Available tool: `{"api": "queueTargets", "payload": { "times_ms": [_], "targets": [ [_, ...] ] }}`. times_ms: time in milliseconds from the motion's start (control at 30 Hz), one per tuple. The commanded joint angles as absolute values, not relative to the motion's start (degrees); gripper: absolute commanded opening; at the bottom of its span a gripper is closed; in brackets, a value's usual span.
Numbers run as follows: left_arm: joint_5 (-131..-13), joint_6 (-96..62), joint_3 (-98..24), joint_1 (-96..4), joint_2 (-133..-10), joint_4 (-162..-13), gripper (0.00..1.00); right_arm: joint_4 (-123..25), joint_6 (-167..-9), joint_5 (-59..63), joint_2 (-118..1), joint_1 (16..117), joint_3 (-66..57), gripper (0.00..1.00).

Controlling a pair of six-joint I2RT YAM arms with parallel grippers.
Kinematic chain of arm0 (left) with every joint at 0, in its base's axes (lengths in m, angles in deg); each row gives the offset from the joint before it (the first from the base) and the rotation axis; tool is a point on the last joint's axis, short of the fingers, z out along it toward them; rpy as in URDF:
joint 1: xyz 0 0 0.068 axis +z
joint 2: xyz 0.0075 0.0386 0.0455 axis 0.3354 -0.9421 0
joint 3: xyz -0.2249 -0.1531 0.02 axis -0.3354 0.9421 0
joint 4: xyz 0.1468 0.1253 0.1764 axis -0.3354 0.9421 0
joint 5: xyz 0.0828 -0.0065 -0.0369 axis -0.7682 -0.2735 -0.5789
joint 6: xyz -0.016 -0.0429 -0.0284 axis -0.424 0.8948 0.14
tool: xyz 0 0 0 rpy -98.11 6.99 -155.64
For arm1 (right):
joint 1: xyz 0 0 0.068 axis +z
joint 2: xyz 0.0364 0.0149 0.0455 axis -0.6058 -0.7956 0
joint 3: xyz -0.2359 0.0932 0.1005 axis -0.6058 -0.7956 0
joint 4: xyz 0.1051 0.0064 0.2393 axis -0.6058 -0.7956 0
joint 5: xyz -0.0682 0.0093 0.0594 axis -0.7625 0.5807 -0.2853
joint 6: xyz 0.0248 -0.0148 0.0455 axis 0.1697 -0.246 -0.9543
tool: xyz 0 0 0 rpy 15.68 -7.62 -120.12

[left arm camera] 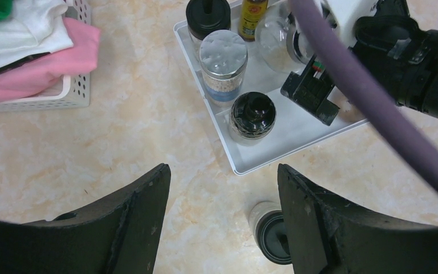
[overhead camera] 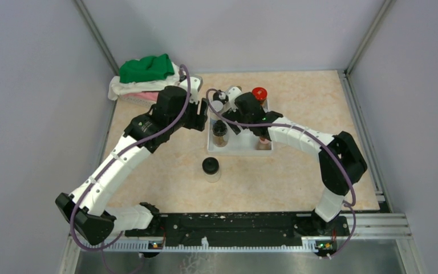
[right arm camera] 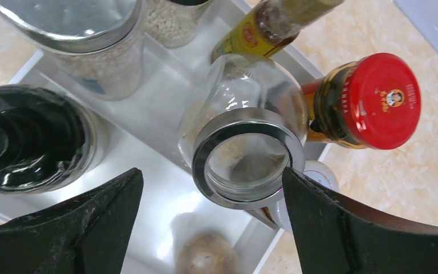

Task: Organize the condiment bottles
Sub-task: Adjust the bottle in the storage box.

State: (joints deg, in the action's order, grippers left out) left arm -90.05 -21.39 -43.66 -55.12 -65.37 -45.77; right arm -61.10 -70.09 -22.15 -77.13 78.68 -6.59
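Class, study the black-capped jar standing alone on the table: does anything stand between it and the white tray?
Nothing visible does. Only bare table lies between the lone jar and the near rim of the tray.

You have three black-capped jars (left arm camera: 208,14) (left arm camera: 252,114) (overhead camera: 211,167): two on the white tray (left arm camera: 296,131), one at 6 o'clock from it. Also count two silver-lidded jars (left arm camera: 223,54) (right arm camera: 248,157), one red-capped jar (right arm camera: 376,100) and one slim amber bottle (left arm camera: 252,14).
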Motion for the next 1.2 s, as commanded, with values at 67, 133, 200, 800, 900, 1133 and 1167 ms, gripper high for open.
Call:
{"api": "queueTargets", "payload": {
  "times_ms": [67,133,200,800,900,1133,1167],
  "targets": [
    [-89.8,-22.1,-44.7,-54.9,-65.8,-47.6,0.75,-58.5,-69.8,-23.2,-79.2,74.6,-2.9,0.91],
    [-89.8,-22.2,-44.8,-54.9,-65.8,-47.5,0.75,-58.5,-70.0,-22.5,-79.9,73.6,-1.8,0.91],
    [-89.8,-22.2,-44.8,-54.9,-66.0,-47.4,0.75,-58.7,-70.2,-21.7,-80.6,72.5,-0.2,0.91],
    [-89.4,-22.3,-44.3,-54.5,-65.7,-47.7,0.75,-59.2,-71.8,-15.1,-80.6,71.2,0.6,0.8],
    [-89.3,-22.3,-43.9,-54.5,-65.6,-47.8,0.75,-58.8,-72.5,-14.0,-78.9,71.2,-0.7,0.75],
    [-88.8,-22.1,-43.4,-54.4,-65.3,-48.1,0.75,-60.6,-72.2,-11.0,-75.9,71.1,-0.8,0.69],
    [-88.8,-22.1,-43.4,-54.5,-65.2,-48.2,0.75,-61.9,-72.0,-9.5,-75.7,70.8,0.1,0.69]
  ]
}}
